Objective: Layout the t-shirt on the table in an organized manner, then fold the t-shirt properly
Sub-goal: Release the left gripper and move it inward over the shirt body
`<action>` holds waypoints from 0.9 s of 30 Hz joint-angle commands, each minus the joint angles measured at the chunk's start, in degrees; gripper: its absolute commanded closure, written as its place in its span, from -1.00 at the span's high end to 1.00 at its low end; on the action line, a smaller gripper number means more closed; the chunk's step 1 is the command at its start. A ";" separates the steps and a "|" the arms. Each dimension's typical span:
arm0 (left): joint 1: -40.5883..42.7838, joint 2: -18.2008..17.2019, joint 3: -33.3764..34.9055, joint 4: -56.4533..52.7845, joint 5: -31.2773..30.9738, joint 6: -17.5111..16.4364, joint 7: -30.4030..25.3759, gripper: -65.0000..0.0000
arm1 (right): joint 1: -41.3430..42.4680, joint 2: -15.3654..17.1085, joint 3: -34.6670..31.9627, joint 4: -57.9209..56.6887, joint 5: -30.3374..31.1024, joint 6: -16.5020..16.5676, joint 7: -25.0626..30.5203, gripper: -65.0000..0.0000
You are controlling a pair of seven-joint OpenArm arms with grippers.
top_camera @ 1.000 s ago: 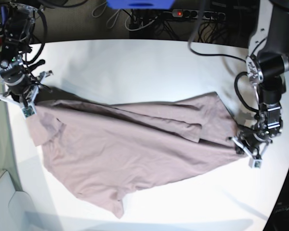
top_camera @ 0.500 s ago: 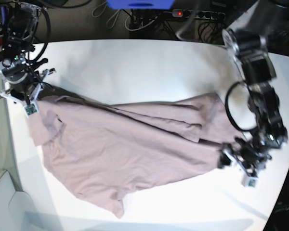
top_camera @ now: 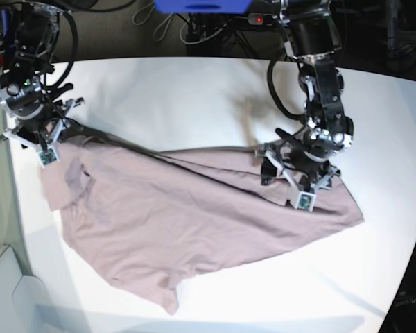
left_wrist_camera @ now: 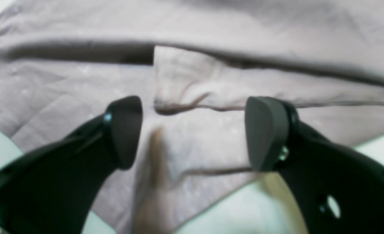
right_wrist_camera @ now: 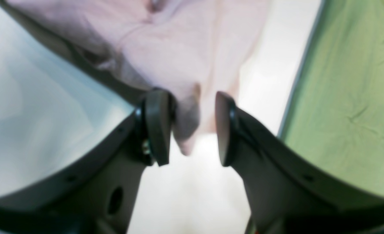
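Laying-out stage, fold not yet begun. The t-shirt (top_camera: 194, 222) lies crumpled across the middle of the table (top_camera: 180, 90), stretched slantwise from the base view's upper left to its right, with 1 long fold running along its upper edge and a loose point hanging toward the near edge.

The left gripper (left_wrist_camera: 192, 130) hovers over the cloth on the base view's right, jaws spread wide and empty; between them a small doubled-over flap and hem line show. The right gripper (right_wrist_camera: 192, 126) stands at the shirt's corner on the base view's left, jaws parted, a tip of fabric hanging between them and apparently touching only 1 pad; judged released rather than gripped.

Next move, as judged: take a fresh hold on 2 separate edges, likely hem or shoulder, and draw them apart to flatten the overlapping layers.

Materials: the shirt is thin, soft, matte knit in dusty mauve-pink, creasing readily; the tabletop is smooth, white, faintly glossy, with curved edges. A green cloth (right_wrist_camera: 351, 97) lies beyond the table's rim.
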 commanded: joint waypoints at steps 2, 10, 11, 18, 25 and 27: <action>-1.47 -0.49 -0.08 -1.97 -0.63 0.04 -2.32 0.45 | 0.55 0.73 0.23 1.06 0.16 -0.05 1.03 -0.28; -3.66 -1.98 0.01 -10.41 -0.36 0.04 -6.37 0.45 | 0.64 0.73 0.23 0.98 0.16 -0.05 1.03 -0.28; -4.02 -1.98 -0.08 -10.94 -0.36 0.04 -6.37 0.45 | 0.64 0.73 0.23 0.98 0.16 -0.05 1.03 -0.28; -5.51 -2.07 0.36 -11.46 -0.36 0.04 -6.45 0.45 | 0.81 0.73 0.23 0.71 0.16 -0.05 1.12 -0.28; -7.27 -1.98 0.36 -13.57 -0.28 0.04 -6.45 0.38 | 0.90 0.73 0.23 0.63 0.16 -0.05 1.12 -0.28; -8.32 -1.98 0.36 -16.30 -0.28 0.04 -6.45 0.25 | 0.90 0.73 0.23 0.63 0.16 -0.05 1.12 -0.28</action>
